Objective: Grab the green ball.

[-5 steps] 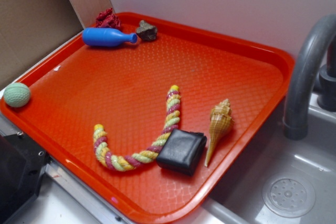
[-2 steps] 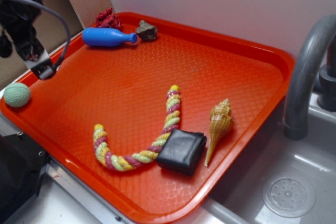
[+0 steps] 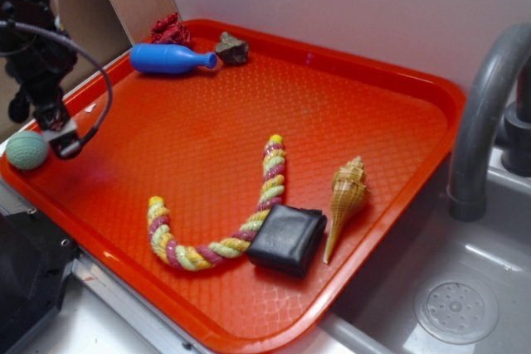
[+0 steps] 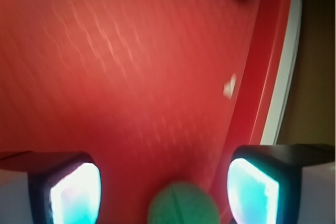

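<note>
The green ball lies at the far left edge of the red tray, against its rim. My gripper hangs just above and to the right of it, fingers spread apart, open and holding nothing. In the wrist view the green ball shows blurred at the bottom edge, in the gap between my two glowing pads, with clear space on both sides. A black cable loops from the arm over the tray.
On the tray lie a blue bottle, a red knotted object, a grey stone, a twisted rope, a black block and a shell. A grey tap and sink stand at right.
The arm came into view from the upper left and has dropped lower toward the ball. The ball and the other objects have not moved.
</note>
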